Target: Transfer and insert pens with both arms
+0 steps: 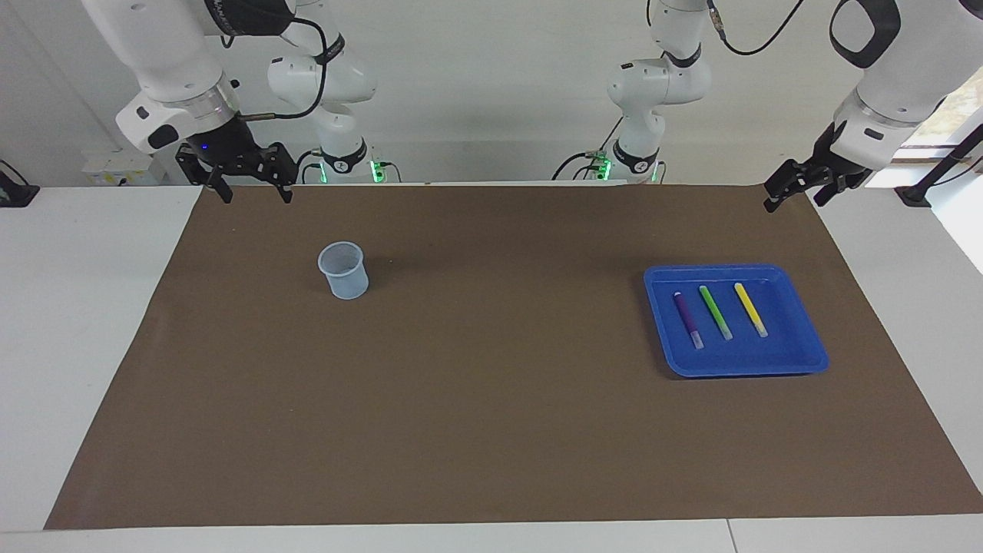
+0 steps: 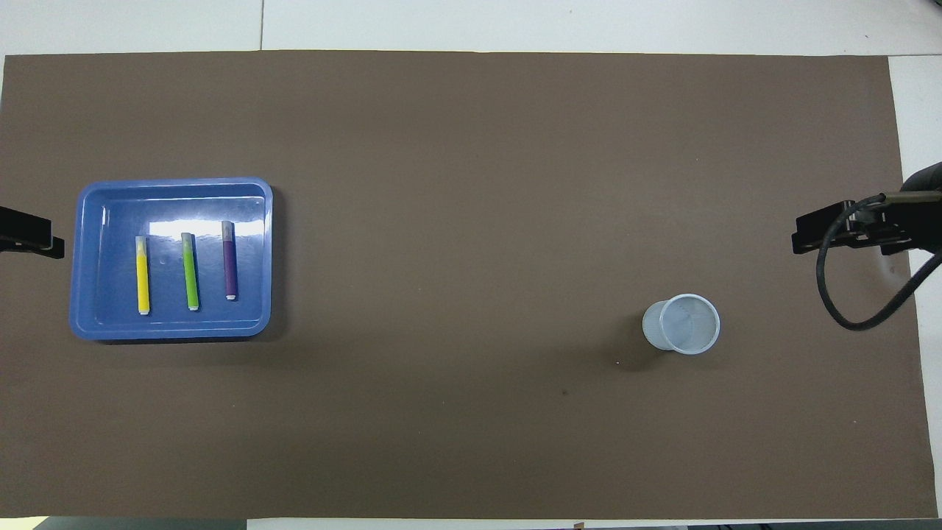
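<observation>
Here a shallow blue plastic tray [image 1: 806,355] with rounded corners holds three slim pens side by side: purple pen [image 1: 688,319], green pen [image 1: 715,312], yellow pen [image 1: 750,309]. A pale ribbed cup [image 1: 343,269] stands on the matte brown mat [image 1: 491,430]. The left gripper [image 1: 791,192], seemingly open, and the open right gripper [image 1: 253,190] hang empty; overhead, both are cut off.
</observation>
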You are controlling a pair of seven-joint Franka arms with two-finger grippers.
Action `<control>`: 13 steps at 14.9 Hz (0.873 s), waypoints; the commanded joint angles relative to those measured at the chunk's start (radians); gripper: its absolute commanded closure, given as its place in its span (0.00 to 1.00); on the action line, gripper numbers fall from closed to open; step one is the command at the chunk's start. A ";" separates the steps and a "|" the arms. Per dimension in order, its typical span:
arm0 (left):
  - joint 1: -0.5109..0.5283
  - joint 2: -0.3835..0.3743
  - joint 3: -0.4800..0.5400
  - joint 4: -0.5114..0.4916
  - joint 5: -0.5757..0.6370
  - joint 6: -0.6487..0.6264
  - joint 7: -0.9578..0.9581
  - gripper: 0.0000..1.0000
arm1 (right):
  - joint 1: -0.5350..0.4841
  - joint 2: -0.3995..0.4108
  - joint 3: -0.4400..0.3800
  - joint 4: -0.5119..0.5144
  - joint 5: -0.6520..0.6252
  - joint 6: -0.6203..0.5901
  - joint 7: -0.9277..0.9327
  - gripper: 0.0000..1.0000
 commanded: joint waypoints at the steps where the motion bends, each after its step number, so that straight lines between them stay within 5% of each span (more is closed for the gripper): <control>1: 0.036 -0.017 0.000 -0.121 -0.001 0.121 0.047 0.00 | -0.008 0.005 0.010 0.022 -0.031 -0.032 -0.020 0.00; 10: 0.113 0.291 -0.001 -0.278 -0.011 0.537 0.240 0.00 | -0.006 0.005 0.010 0.024 -0.033 -0.032 -0.020 0.00; 13: 0.100 0.342 -0.001 -0.270 -0.007 0.560 0.243 0.00 | -0.006 0.005 0.010 0.024 -0.033 -0.032 -0.020 0.00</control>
